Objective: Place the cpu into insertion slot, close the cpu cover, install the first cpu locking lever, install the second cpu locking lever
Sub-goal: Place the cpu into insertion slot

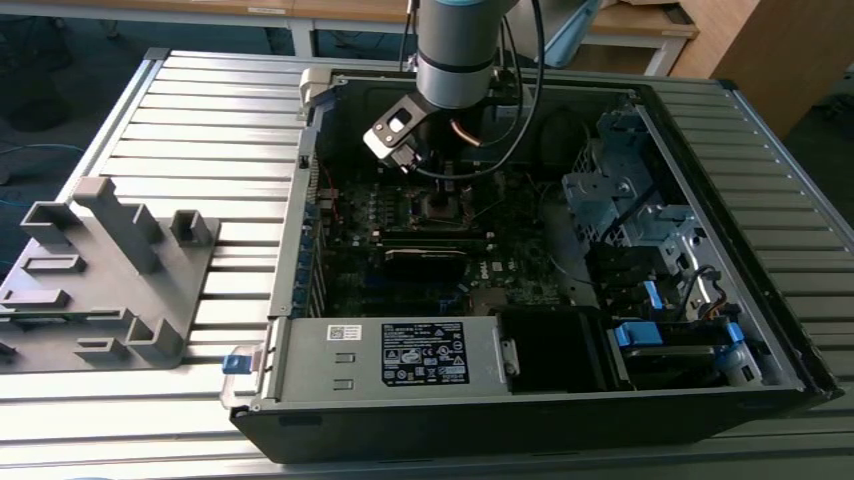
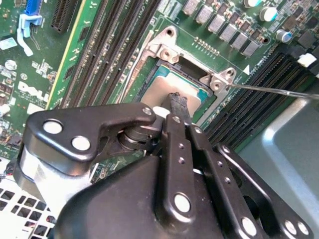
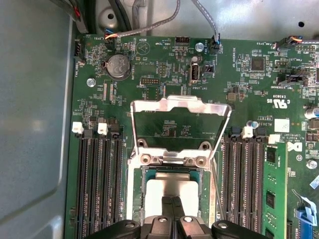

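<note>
"What's that black metal pincer (image 3: 173, 200) doing?"

"Its fingers are pressed together. The tips touch the dull grey metal top of the small square cpu (image 3: 164, 191), and they pinch nothing."

"And the chip?"

"It lies flat in the square, silver-rimmed insertion slot (image 3: 134, 194) on the dark green circuit board (image 3: 164, 64). The thin silver frame of the cpu cover (image 3: 149, 105) stands upright at the slot's edge."

"Where's all that?"

"Upper middle of the exterior view, inside the open black computer case (image 1: 534, 430) on the ribbed grey bench (image 1: 174, 110)."
</note>
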Controlling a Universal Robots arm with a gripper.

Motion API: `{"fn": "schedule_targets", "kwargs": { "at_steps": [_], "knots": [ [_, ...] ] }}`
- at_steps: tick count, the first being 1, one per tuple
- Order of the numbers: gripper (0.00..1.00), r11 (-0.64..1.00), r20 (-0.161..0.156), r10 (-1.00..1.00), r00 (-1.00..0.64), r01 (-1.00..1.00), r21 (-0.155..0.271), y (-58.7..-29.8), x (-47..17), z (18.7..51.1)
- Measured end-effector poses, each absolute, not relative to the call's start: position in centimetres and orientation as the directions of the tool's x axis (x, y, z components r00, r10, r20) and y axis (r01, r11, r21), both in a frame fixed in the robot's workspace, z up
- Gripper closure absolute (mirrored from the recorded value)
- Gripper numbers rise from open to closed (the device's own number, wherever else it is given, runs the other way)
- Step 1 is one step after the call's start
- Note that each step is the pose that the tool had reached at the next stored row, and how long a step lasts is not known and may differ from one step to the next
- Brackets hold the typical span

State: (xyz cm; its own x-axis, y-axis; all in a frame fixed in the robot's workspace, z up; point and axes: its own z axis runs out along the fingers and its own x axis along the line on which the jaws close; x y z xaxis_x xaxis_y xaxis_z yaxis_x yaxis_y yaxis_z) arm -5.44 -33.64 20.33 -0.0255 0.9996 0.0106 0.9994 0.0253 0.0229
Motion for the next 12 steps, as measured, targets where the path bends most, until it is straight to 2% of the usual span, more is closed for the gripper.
{"fn": "schedule_targets", "kwargs": {
  "at_steps": [12],
  "knots": [
    [0.89,0.025,0.01,1.0,-0.025,0.999,0.023,-33.65,-5.44,20.0]
  ]
}}
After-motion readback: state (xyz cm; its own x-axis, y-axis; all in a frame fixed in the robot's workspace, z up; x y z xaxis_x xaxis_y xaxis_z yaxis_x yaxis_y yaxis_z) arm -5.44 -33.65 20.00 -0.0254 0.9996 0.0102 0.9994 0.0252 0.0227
